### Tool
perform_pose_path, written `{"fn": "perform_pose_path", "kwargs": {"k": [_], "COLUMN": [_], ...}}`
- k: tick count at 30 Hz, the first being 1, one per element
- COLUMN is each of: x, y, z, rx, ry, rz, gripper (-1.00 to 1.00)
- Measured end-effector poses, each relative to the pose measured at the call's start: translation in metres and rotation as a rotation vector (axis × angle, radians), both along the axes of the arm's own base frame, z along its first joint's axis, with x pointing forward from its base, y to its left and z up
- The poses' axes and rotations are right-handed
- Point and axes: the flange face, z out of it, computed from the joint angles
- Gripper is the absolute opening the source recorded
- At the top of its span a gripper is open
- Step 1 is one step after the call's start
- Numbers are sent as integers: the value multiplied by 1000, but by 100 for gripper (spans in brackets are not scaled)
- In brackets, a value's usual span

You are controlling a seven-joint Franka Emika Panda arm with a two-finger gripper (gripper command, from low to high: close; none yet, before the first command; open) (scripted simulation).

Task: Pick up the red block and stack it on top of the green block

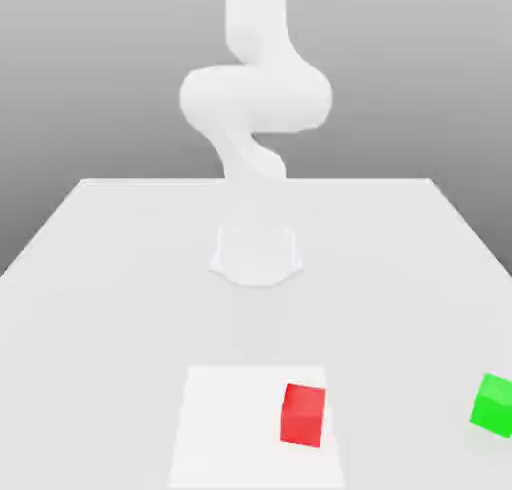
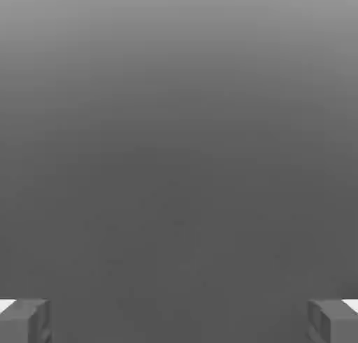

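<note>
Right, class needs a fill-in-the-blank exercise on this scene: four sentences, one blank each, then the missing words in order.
1. The block lying over the white patch is coloured ____.
2. The other block, near the exterior view's right edge, is coloured ____.
3. In the hand view, the two fingers of the tool stand wide ____.
4. The task's stacking is ____ yet done.

Missing words: red; green; apart; not

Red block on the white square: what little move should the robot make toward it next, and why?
Probably swing the arm down toward the red block, keeping the gripper open. The block sits on the white square, apart from the green block, while the gripper's fingers stand wide apart with nothing between them.
</note>
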Motion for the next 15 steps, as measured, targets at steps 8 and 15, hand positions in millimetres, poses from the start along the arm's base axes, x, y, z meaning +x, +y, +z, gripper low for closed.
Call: {"fn": "perform_pose_path", "kwargs": {"k": [8, 15], "x": [72, 77], "y": [21, 36], "z": [-169, -320], "rx": [24, 46], "ry": [265, 492], "rz": [-63, -116], "gripper": [0, 0]}}
